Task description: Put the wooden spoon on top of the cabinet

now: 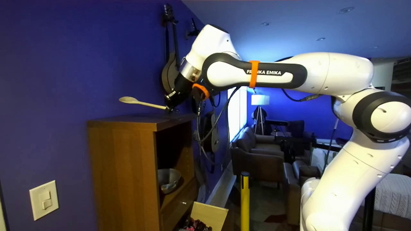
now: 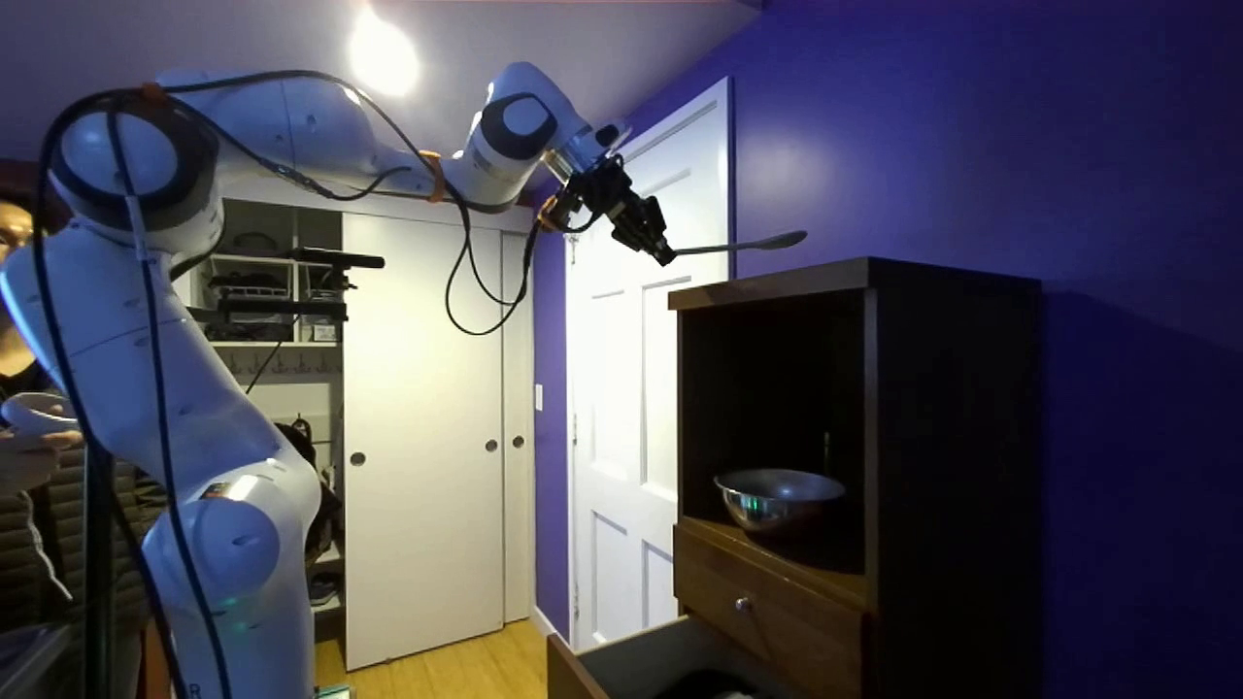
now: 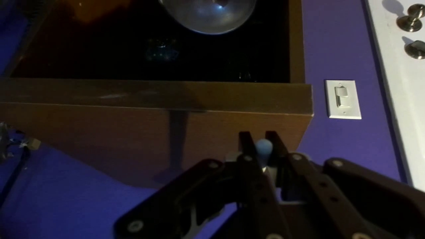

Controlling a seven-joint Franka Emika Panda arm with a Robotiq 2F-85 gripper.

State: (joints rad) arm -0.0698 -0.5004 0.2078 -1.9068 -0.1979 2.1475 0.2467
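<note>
Arm arched, wrist pitched down, gripper slanting downward (fingers nearly together).

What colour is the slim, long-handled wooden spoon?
Pale tan; the slim, long-handled wooden spoon shows best in an exterior view.

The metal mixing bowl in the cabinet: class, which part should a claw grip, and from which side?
Probably the near rim of the metal mixing bowl, through the open front of the cabinet: the bowl flares to a narrow lip; top and sides are closed. The claw must first release the wooden spoon.
</note>
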